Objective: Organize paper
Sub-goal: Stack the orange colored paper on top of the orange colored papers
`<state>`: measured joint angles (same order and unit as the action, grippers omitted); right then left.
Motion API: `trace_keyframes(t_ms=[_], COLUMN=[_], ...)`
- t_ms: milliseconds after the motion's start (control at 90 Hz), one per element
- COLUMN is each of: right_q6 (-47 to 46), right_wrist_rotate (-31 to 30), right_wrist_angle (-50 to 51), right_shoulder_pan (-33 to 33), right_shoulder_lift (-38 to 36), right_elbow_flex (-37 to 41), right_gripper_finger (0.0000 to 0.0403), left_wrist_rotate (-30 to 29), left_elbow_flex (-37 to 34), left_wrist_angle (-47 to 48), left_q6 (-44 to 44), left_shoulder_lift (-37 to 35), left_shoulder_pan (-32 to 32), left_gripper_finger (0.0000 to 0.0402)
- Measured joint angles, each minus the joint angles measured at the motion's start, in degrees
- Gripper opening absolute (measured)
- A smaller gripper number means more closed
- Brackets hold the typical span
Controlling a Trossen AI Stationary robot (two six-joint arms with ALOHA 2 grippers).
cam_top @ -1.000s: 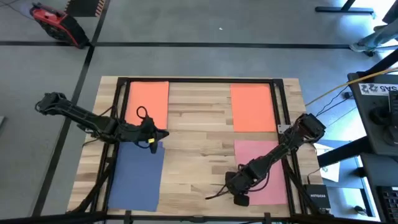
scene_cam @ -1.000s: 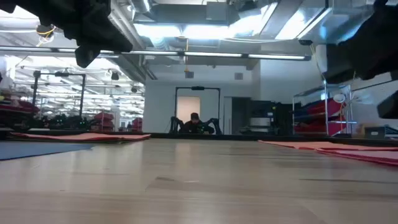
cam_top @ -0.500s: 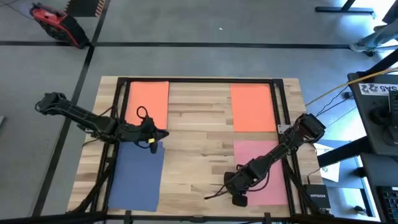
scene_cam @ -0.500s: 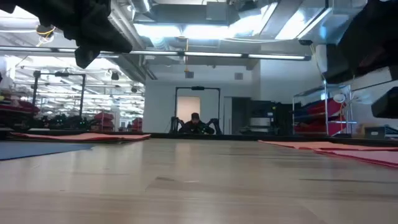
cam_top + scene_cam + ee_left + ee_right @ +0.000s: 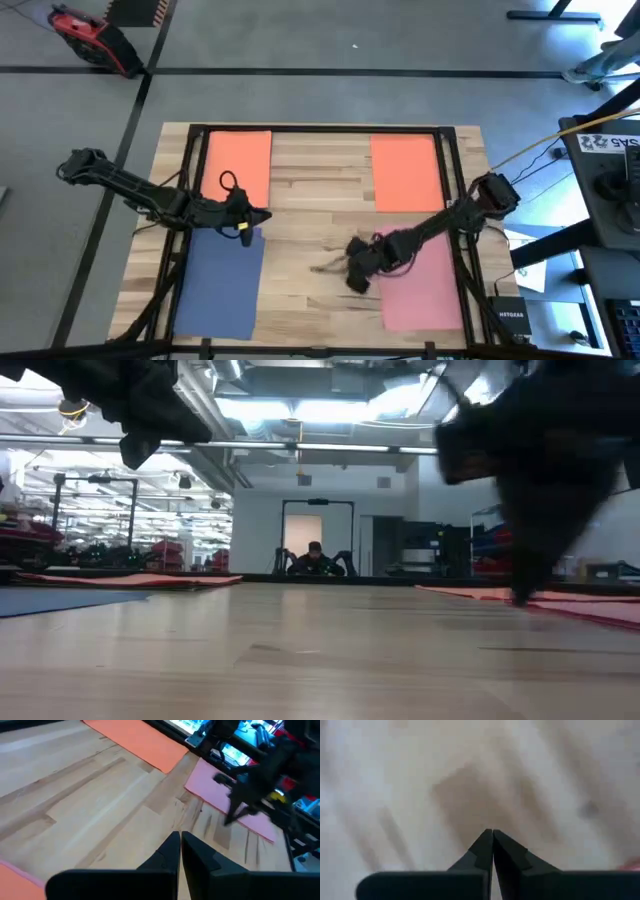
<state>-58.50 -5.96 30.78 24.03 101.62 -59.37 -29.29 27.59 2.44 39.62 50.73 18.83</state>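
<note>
Four sheets of paper lie flat on the wooden table: an orange sheet (image 5: 237,165) at the far left, another orange sheet (image 5: 405,172) at the far right, a blue sheet (image 5: 220,285) at the near left and a pink sheet (image 5: 425,285) at the near right. My left gripper (image 5: 262,216) hangs shut above the gap between the left orange sheet and the blue sheet. My right gripper (image 5: 325,268) is shut and blurred, low over bare wood just left of the pink sheet (image 5: 230,802). Its own view shows the shut tips (image 5: 492,834) over wood only.
A black frame rail (image 5: 320,129) runs along the table's far edge and down both sides. Bare wood (image 5: 315,190) lies between the left and right sheets. A person (image 5: 314,557) sits far behind the table. A red machine (image 5: 90,38) stands on the floor.
My right gripper has swung from the table's near edge, by the pink sheet's near left corner, toward the far edge and the left, ending near the table's middle. It stays shut. The sheets have stayed where they were.
</note>
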Motion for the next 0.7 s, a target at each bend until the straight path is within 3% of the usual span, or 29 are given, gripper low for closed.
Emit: trace_keyframes(t_ms=[311,556,700], right_q6=[-0.04,17.16,19.80], right_wrist_rotate=[-2.48,4.14,4.78], right_wrist_angle=[14.32,-9.11,-14.82], right_shoulder_pan=[-11.66,-15.15,-15.98], right_shoulder_lift=[-6.75,-9.01,-9.01], right_elbow_flex=[0.02,0.02,-0.09], right_gripper_finger=[0.0000,0.0000,0.0009], left_wrist_rotate=[0.15,3.87,7.05], left_elbow_flex=[0.00,0.03,0.09], left_wrist_angle=[0.48,1.62,11.51], left_q6=[-1.32,-5.43,-6.93], left_shoulder_lift=[-1.85,-3.63,-3.79], left_shoulder_pan=[0.00,0.00,0.00], left_gripper_finger=[0.0000,0.0000,0.0000])
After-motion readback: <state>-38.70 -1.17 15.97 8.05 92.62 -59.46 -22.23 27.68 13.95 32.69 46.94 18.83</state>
